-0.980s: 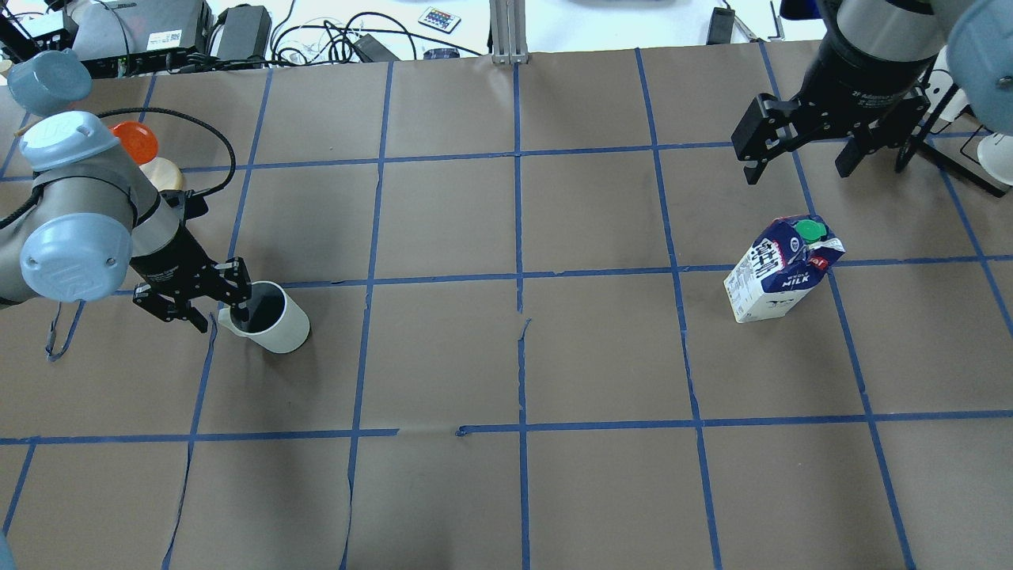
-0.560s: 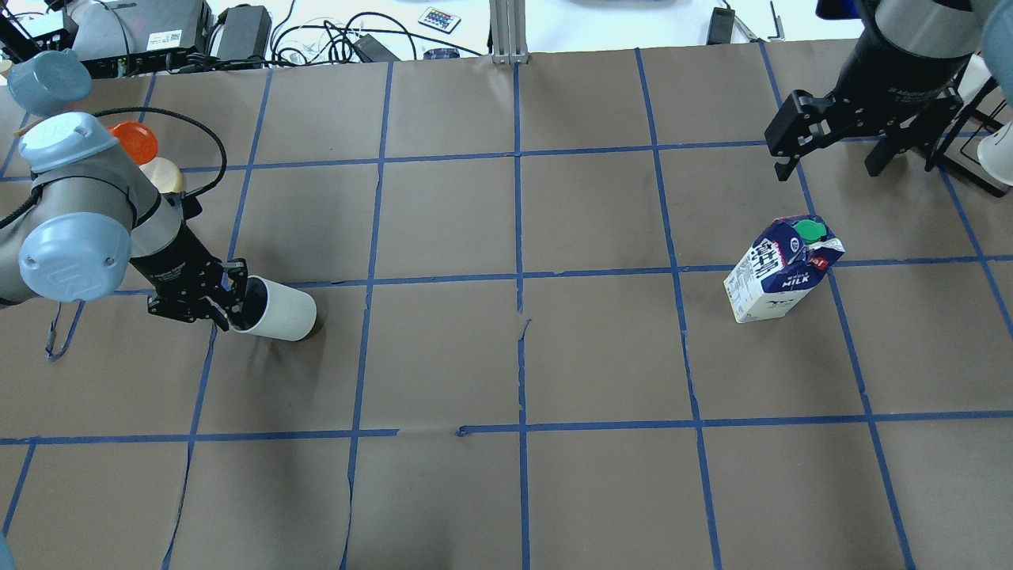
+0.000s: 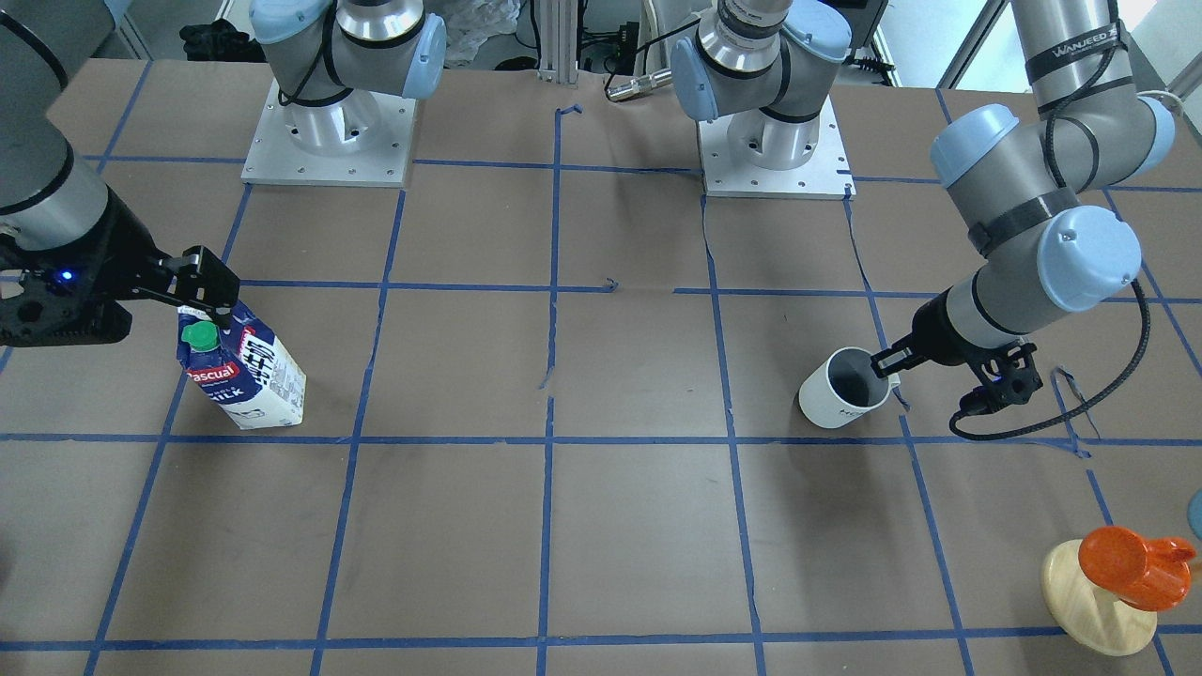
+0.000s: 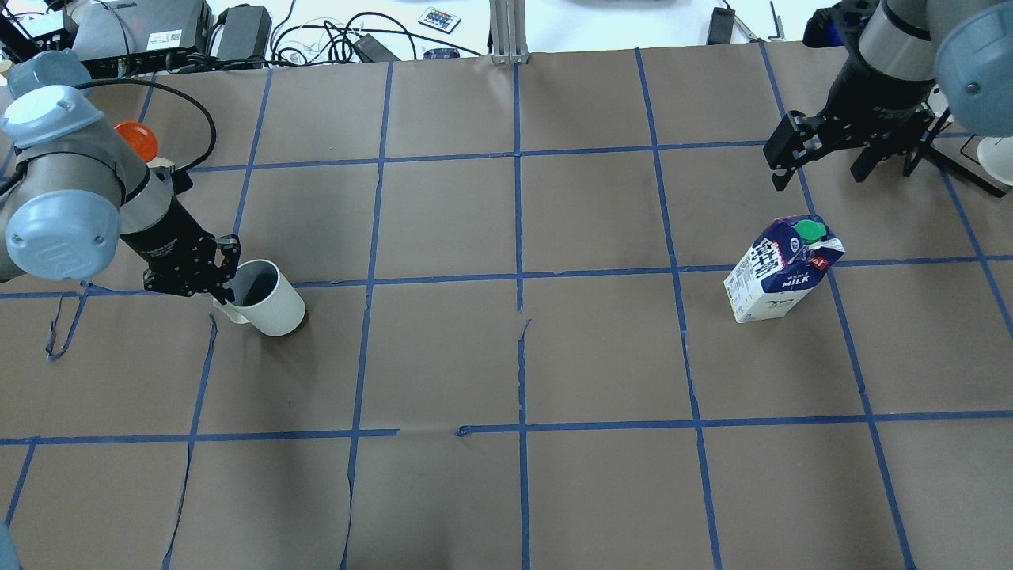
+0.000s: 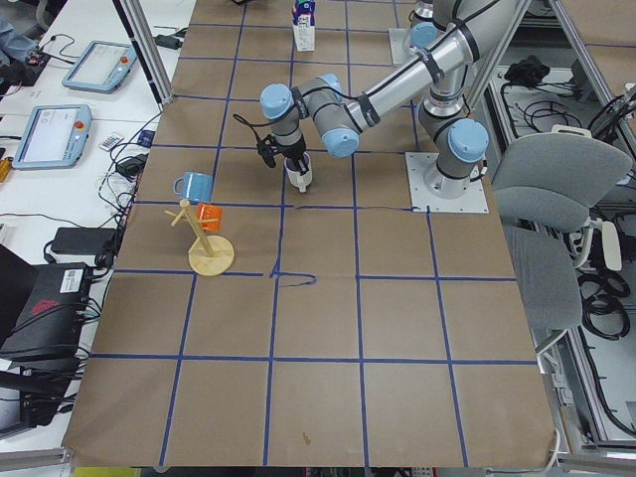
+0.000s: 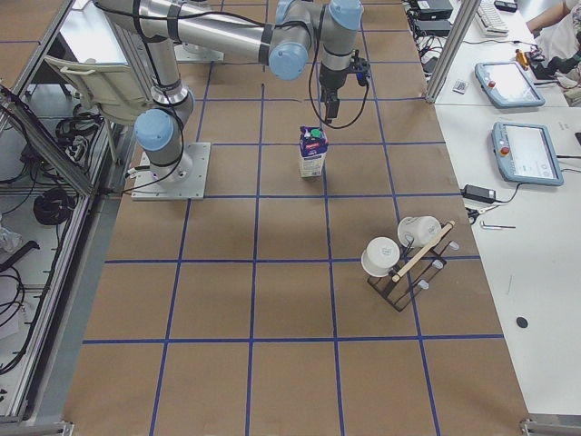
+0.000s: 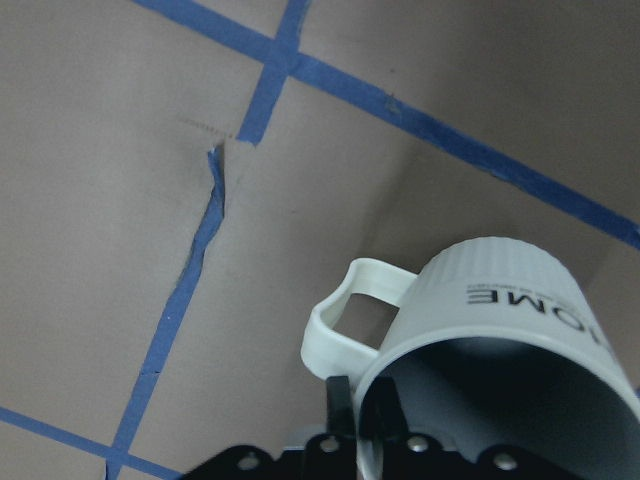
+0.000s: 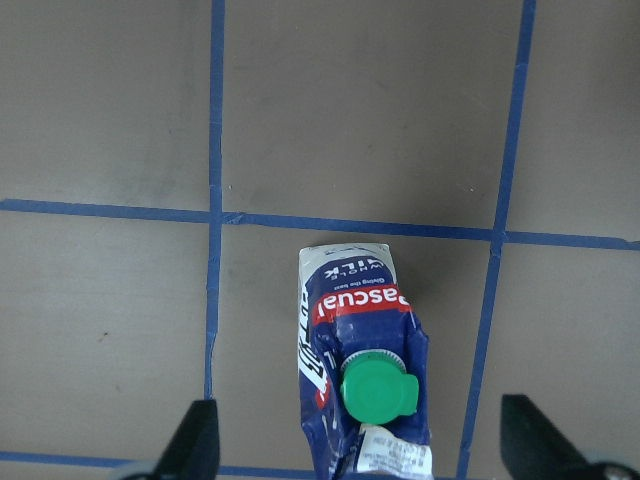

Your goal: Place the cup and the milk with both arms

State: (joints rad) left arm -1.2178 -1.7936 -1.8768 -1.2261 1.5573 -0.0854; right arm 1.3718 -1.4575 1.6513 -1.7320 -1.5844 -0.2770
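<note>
The white cup [image 4: 277,309] with a grey inside sits tilted at the table's left, its handle toward my left arm. My left gripper [image 4: 224,290] is shut on the cup's rim beside the handle; the left wrist view shows its fingers [image 7: 342,405] pinching the rim of the cup [image 7: 500,300]. I cannot tell whether the cup's base touches the table. The milk [image 4: 779,273] stands upright on the right. My right gripper [image 4: 819,170] is open and empty, hovering beyond and above the milk [image 8: 360,350], its fingers [image 8: 190,445] wide on either side.
A wooden mug tree [image 3: 1099,601] with an orange mug [image 3: 1132,563] stands beyond my left arm. A black rack [image 6: 399,272] with white cups stands near my right arm. Cables and electronics [image 4: 158,32] line the far edge. Blue tape grids the brown table [image 4: 514,356].
My left gripper has shut on the cup's rim, tipped the cup and drawn it slightly toward the far left. My right gripper has moved down and to the right.
</note>
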